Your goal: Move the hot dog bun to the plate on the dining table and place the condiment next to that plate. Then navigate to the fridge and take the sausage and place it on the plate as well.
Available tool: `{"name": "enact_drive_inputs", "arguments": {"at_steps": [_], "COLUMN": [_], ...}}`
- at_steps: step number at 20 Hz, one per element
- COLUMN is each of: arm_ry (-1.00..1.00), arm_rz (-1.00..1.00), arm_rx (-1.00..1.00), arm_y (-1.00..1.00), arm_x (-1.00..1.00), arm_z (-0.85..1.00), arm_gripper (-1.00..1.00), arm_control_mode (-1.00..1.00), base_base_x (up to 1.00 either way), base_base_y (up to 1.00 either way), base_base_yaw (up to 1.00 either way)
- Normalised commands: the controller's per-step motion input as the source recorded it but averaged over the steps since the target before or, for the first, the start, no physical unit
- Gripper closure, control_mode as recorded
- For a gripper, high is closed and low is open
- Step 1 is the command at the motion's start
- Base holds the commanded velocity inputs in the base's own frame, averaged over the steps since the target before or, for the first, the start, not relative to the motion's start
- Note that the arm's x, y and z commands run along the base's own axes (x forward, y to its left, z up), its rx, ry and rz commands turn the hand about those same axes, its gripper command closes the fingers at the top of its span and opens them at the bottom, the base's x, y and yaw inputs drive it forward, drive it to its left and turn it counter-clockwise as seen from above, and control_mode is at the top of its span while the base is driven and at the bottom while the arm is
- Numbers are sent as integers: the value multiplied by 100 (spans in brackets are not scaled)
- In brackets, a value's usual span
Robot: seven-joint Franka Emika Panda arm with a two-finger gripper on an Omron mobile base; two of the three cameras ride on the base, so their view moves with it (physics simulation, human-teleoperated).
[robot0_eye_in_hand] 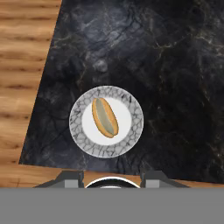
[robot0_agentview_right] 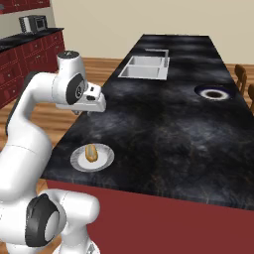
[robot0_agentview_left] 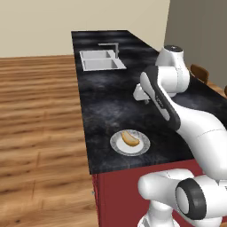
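Observation:
The hot dog bun (robot0_eye_in_hand: pixel 105 117) (robot0_agentview_left: pixel 129 138) (robot0_agentview_right: pixel 91 153) lies lengthwise on a pale grey plate (robot0_eye_in_hand: pixel 131 138) near the front corner of the dining table (robot0_agentview_left: pixel 111 97) (robot0_agentview_right: pixel 163 129). My gripper (robot0_eye_in_hand: pixel 113 179) (robot0_agentview_left: pixel 142 98) (robot0_agentview_right: pixel 82 110) hovers well above the table, a little behind that plate and looking down on it. Its finger tips stand apart, open, with nothing between them. The plate (robot0_agentview_right: pixel 215 93) with the navy rim sits far off on the table's right side. The condiment, the sausage and the fridge are out of view.
A double sink (robot0_agentview_left: pixel 101 60) (robot0_agentview_right: pixel 145 67) with a faucet is set into the far half of the table. Wooden chairs (robot0_agentview_right: pixel 240 74) (robot0_agentview_left: pixel 199 73) stand along its right side. Wood floor (robot0_agentview_left: pixel 40 124) runs along the left. A red-cabinet wall counter (robot0_agentview_right: pixel 30 44) is at far left.

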Motion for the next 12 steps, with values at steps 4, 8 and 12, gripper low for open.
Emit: {"name": "enact_drive_inputs", "arguments": {"at_steps": [4, 8, 12], "arm_ry": [2, 2, 9], "arm_rz": [0, 0, 0], "arm_rx": [0, -8, -10], "arm_y": [5, 36, 39], "arm_x": [-1, 4, 24], "arm_z": [-12, -68, -95], "arm_gripper": [-100, -100, -100], "arm_control_mode": [-100, -100, -100], "base_base_x": [0, 0, 0], "base_base_y": [0, 0, 0], "base_base_yaw": [0, 0, 0]}}
